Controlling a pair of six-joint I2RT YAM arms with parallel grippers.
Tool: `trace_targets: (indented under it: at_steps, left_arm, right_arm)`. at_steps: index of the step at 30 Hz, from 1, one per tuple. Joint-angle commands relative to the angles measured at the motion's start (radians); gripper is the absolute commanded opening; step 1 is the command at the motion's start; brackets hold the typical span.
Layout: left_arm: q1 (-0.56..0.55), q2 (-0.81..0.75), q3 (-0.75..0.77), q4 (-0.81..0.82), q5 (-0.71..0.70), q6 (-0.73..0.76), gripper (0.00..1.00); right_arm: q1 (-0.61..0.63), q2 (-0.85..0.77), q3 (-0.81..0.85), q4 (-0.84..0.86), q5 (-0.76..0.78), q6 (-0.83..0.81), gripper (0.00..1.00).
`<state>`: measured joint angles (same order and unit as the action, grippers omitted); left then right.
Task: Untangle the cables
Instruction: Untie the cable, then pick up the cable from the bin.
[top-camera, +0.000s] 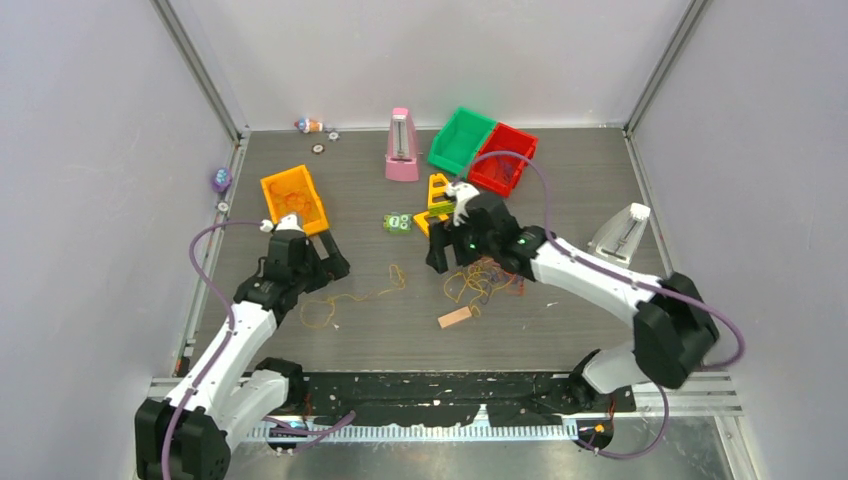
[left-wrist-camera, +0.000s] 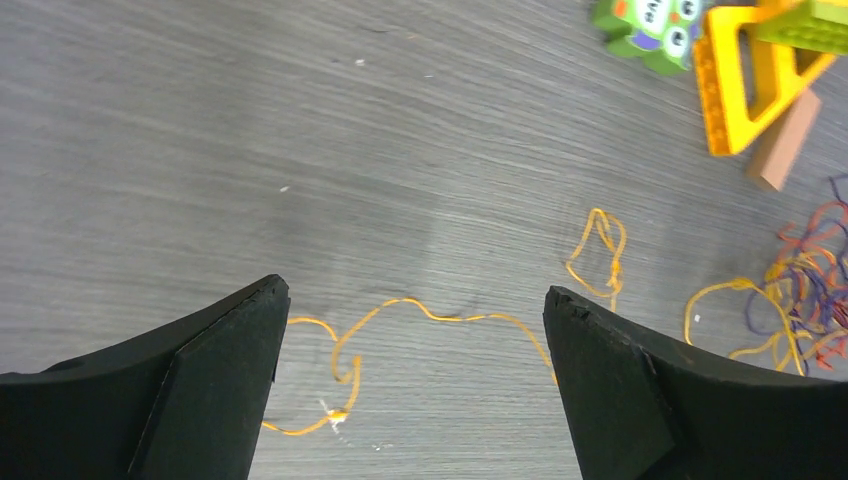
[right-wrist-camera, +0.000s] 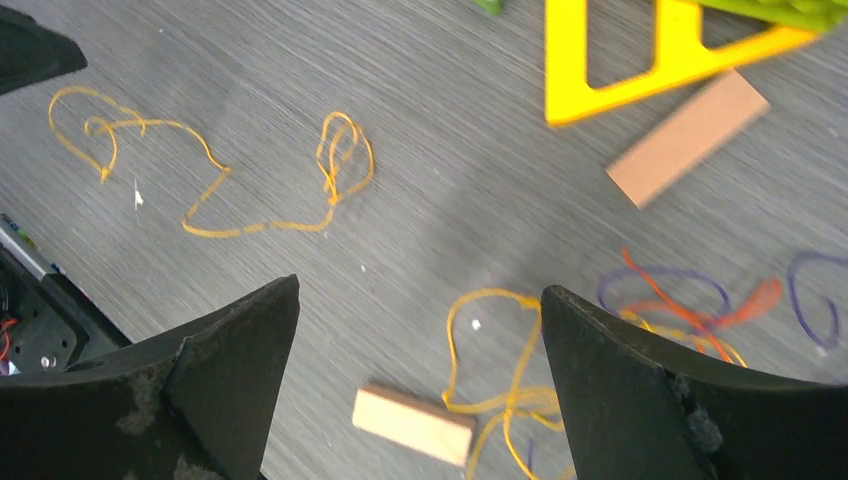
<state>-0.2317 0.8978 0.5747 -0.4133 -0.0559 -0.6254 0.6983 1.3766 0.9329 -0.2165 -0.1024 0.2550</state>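
Left gripper (left-wrist-camera: 415, 300), right gripper (right-wrist-camera: 420, 295): jaws wide, empty. Pinch one strand at the cables (top-camera: 485, 282), nine-o'clock rim; draw slowly.

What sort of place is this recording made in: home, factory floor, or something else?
Probably a lab test cell for robot practice: plain pale walls framed by aluminium rails enclose a grey tabletop strewn with unrelated props, like a pink metronome, a green bin and tangled cables.

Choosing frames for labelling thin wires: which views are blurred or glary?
Right wrist: motion-smeared, the cables soft at the right. Left wrist: sharp, yellow cable crisp, faint sheen on the table. Top external: evenly lit, no glare.
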Motion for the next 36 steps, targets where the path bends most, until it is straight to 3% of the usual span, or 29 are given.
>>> trace_targets:
  at_steps: [1, 9, 11, 15, 22, 26, 31, 33, 34, 36]
  left_arm:
    - [0.047, 0.002, 0.059, -0.116, -0.073, -0.065, 1.0]
    - [0.107, -0.019, 0.092, -0.29, -0.035, -0.108, 0.94]
    - [0.107, -0.031, 0.079, -0.303, 0.008, -0.121, 0.92]
    - [0.107, -0.055, 0.038, -0.324, 0.083, -0.158, 0.9]
    - [0.106, -0.09, -0.048, -0.275, 0.143, -0.221, 0.86]
    - [0.099, -0.05, -0.119, -0.164, 0.204, -0.25, 0.8]
    - [0.042, 0.015, -0.168, -0.024, 0.251, -0.252, 0.79]
    - [0.013, 0.04, -0.171, 0.011, 0.251, -0.245, 0.75]
    - [0.004, 0.053, -0.173, 0.024, 0.253, -0.244, 0.71]
    - [-0.011, 0.081, -0.181, 0.062, 0.268, -0.239, 0.57]
  right_arm:
    - [0.073, 0.156, 0.185, -0.008, 0.038, -0.012, 0.95]
    - [0.169, 0.348, 0.311, -0.023, 0.039, 0.093, 0.95]
    - [0.186, 0.387, 0.325, -0.011, 0.037, 0.109, 0.99]
    - [0.212, 0.469, 0.363, -0.002, 0.068, 0.118, 0.9]
    - [0.252, 0.575, 0.409, -0.004, 0.201, 0.103, 0.82]
    - [0.271, 0.605, 0.394, 0.018, 0.242, 0.096, 0.7]
    - [0.286, 0.607, 0.377, 0.029, 0.253, 0.081, 0.57]
    - [0.285, 0.586, 0.356, 0.045, 0.249, 0.079, 0.41]
    - [0.284, 0.566, 0.347, 0.053, 0.249, 0.079, 0.27]
    - [0.281, 0.537, 0.317, 0.079, 0.244, 0.085, 0.1]
